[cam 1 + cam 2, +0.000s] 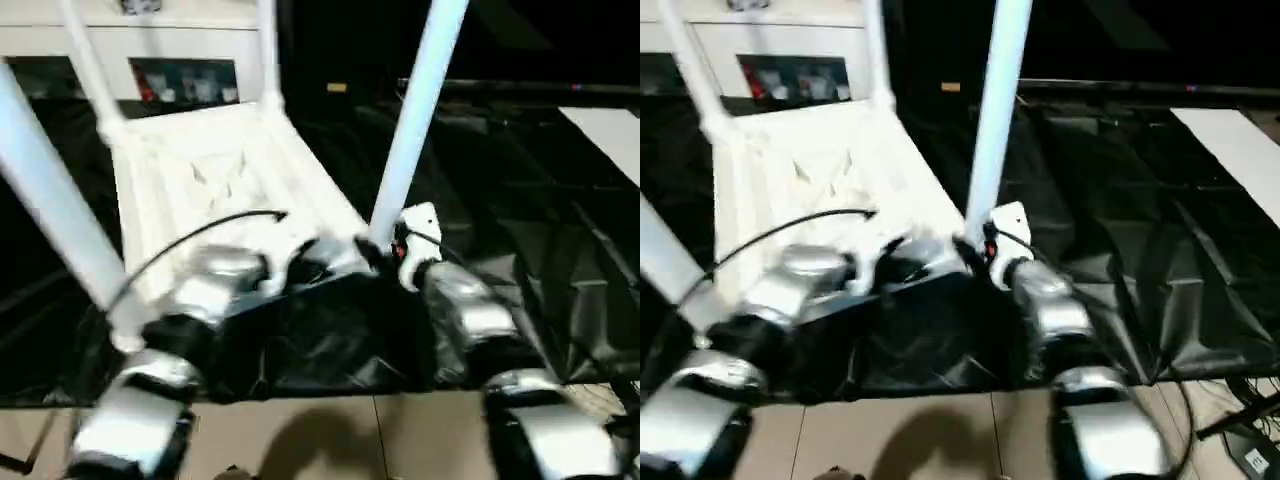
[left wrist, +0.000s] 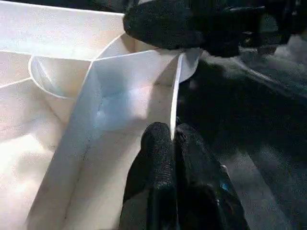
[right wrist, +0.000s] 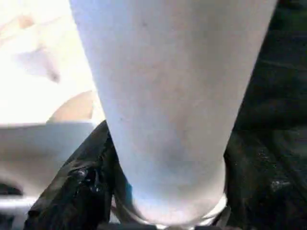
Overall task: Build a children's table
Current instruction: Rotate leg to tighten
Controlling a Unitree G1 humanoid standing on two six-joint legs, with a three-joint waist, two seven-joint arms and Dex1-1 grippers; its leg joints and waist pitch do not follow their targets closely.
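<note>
The tabletop (image 1: 210, 190) lies upside down on a black sheet (image 1: 520, 250) that covers a work table, with its ribbed underside facing up. Four white legs stand in its corner sockets. The near left leg (image 1: 50, 200) rises at the left side of the head views, and two far legs (image 1: 90, 60) stand at the far corners, in front of a white cabinet (image 1: 150, 40).

The left claw (image 2: 175, 158) is at the near edge of the tabletop. Its two black fingers (image 2: 156, 163) are pressed together on a thin upright rib (image 2: 173, 103) of the underside, just beside the near right socket.

The near right leg (image 1: 415, 110) stands upright in that socket. The right claw (image 1: 385, 255) is at the base of this leg, and its black fingers (image 3: 76, 187) are placed on both sides of the tube, pinching it. In the right wrist view the leg (image 3: 168, 105) is very close. At the right edge, well apart, a flat white board (image 1: 610, 135) lies on the sheet.
</note>
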